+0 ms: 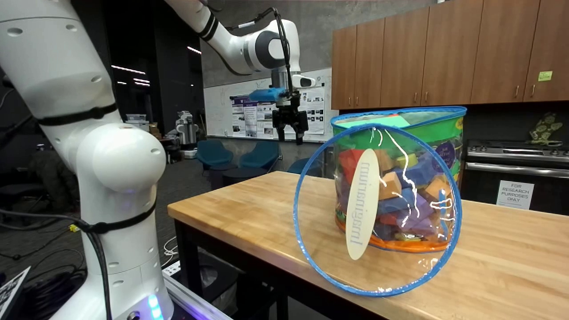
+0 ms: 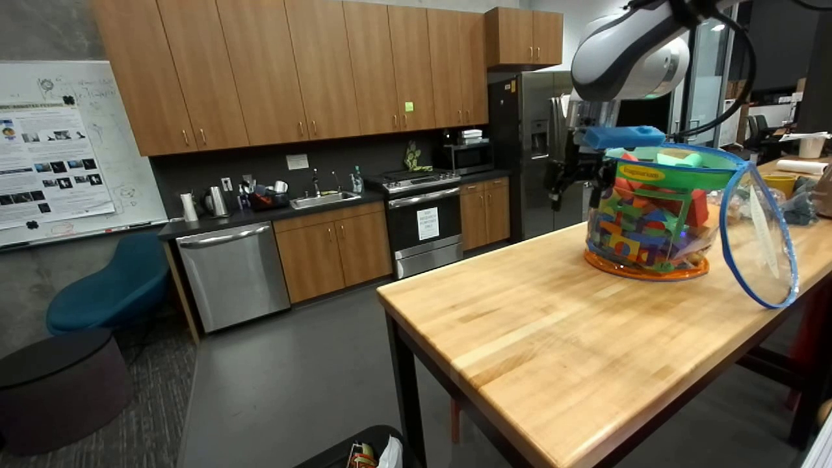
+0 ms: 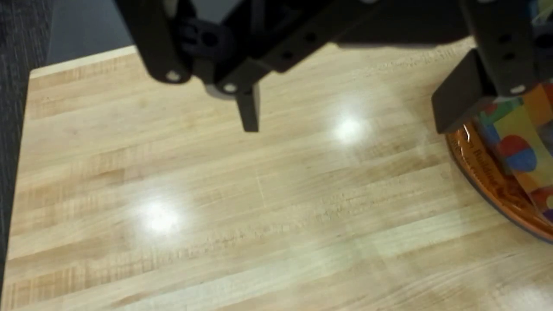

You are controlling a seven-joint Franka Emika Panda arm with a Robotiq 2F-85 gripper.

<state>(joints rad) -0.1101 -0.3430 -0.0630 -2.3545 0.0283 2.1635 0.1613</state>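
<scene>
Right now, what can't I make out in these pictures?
Clear toy bag: mostly cut off by the right edge, wrist view.
What's behind the oval label: covered, in an exterior view.
Text on the poster: too small, in an exterior view.
Bin: cut off by the bottom edge, in an exterior view.

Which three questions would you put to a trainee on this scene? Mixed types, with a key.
1. Multiple choice: the lid of the clear container is A) missing, B) shut flat over the top, C) hanging open.
2. True or false: the gripper is closed on something.
3. Fill in: the band around the container's base is ____.

Key:
1. C, hanging open.
2. False; it is open, with nothing in it.
3. Orange.
</scene>
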